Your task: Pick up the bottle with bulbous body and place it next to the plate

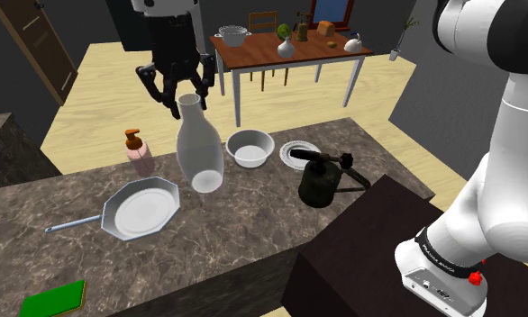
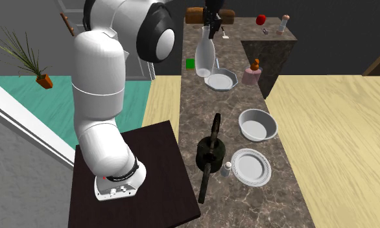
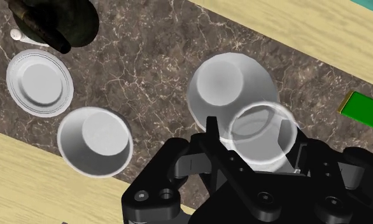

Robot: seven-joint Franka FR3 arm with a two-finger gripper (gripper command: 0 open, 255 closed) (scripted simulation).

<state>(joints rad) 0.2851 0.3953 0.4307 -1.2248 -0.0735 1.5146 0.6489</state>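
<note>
The plate (image 1: 295,153) is half hidden behind a dark watering can (image 1: 321,185), and the frame edge cuts off a green sponge (image 1: 55,300). The bottle (image 1: 199,149) is pale, see-through, narrow-necked and bulbous. It is upright at the veined stone counter (image 1: 253,216), with an octagonal pan (image 1: 143,209) on the shoulder view's left and a round bowl (image 1: 250,147) on its right. The gripper (image 1: 190,101) sits about the bottle's mouth; I cannot tell whether it clamps.
</note>
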